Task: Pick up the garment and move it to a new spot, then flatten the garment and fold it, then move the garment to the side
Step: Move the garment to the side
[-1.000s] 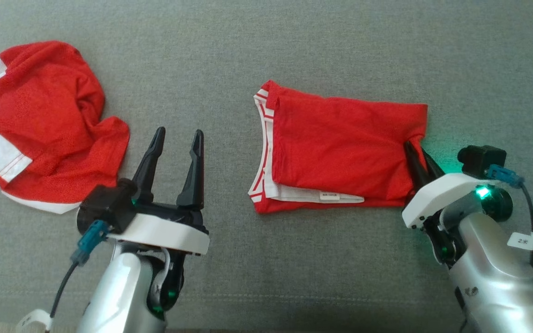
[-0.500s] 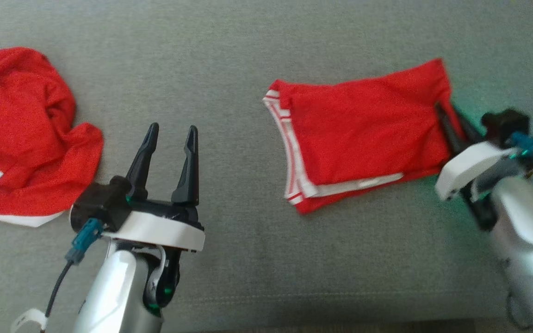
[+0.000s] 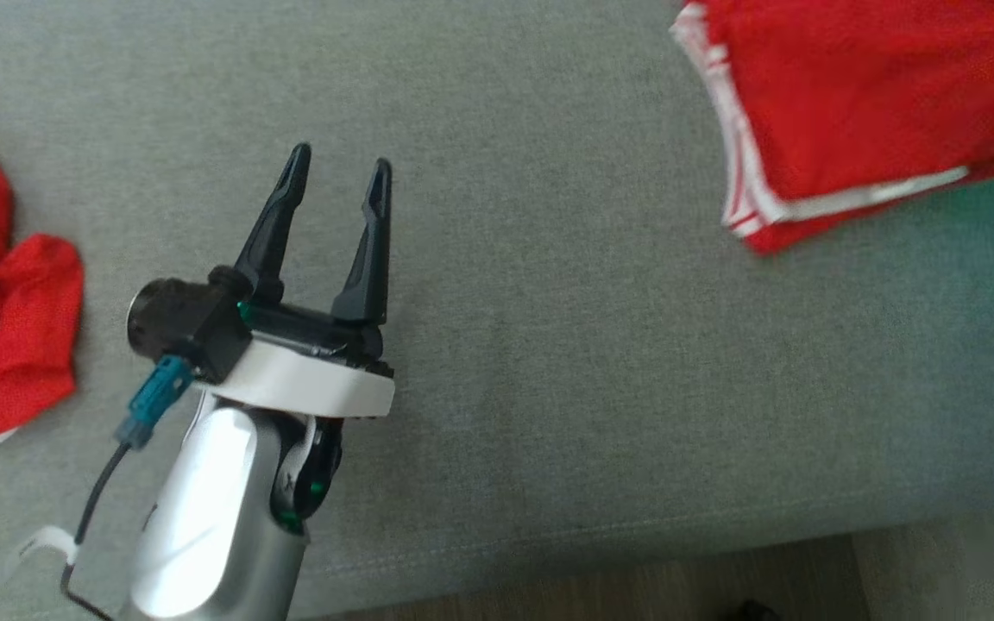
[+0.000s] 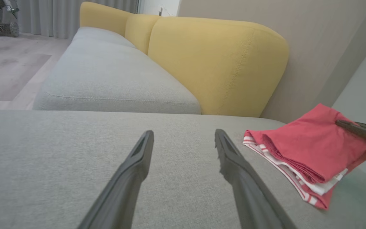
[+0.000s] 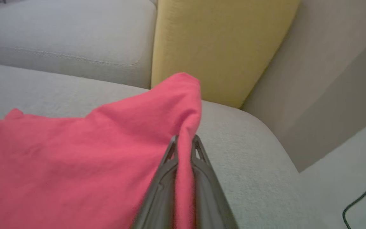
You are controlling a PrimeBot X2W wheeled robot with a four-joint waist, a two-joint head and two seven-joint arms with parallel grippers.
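Left tool (image 3: 339, 158): two long black tapered fingers (image 3: 273, 233) on black base. White wrist plate (image 3: 307, 390), silver forearm (image 3: 204, 509). Black camera housing (image 3: 173, 323), teal connector (image 3: 152, 407), thin black cable (image 3: 96, 504), white tag (image 3: 44, 543). Green light (image 3: 317, 490) at joint. Right tool (image 5: 184, 138): dark grey fingers.

The left gripper (image 3: 340, 159) stands with its two long dark fingers (image 3: 273, 228) spread wide and empty, pointing up the head view from a white wrist collar (image 3: 307, 388) on a silver forearm (image 3: 204, 517). The right gripper (image 5: 185, 139) has its fingers drawn almost together, pinching an edge of the folded red garment with white trim (image 5: 75, 159).
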